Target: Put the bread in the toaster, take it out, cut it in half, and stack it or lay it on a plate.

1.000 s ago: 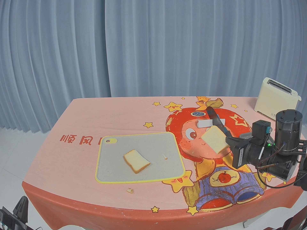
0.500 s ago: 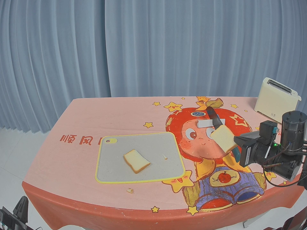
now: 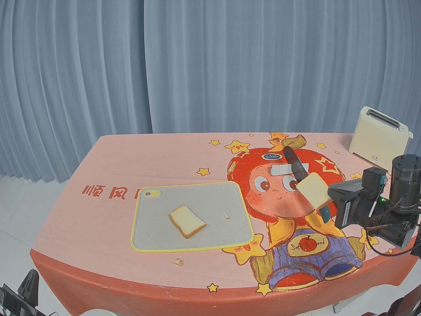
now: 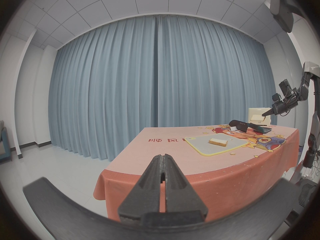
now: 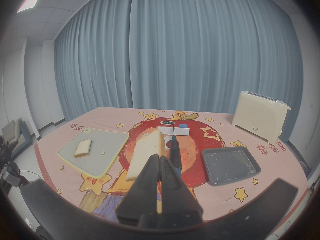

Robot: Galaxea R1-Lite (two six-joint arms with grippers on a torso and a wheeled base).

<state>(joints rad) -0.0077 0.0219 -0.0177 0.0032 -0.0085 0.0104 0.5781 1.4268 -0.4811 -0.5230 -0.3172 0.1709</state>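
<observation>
My right gripper (image 3: pixel 329 195) is shut on a half slice of bread (image 3: pixel 313 190), held tilted in the air over the tablecloth's cartoon face. In the right wrist view that bread (image 5: pixel 146 152) stands on edge just past the closed fingers (image 5: pixel 159 160). A second half slice (image 3: pixel 187 220) lies flat on the grey cutting board (image 3: pixel 210 196). The cream toaster (image 3: pixel 379 137) stands at the back right corner. A dark tray (image 5: pixel 230 164) lies on the table before the toaster. My left gripper (image 4: pixel 163 160) is shut and holds nothing, low and off the table's left end.
A knife (image 3: pixel 294 163) with a black blade and teal handle lies on the cloth under the held bread. A small crumb (image 3: pixel 226 215) sits on the board, another (image 3: pixel 178 262) near the front edge. Blue curtains hang behind the table.
My right gripper has carried the half slice to the right, away from the cutting board. The slice on the board and the knife have stayed put.
</observation>
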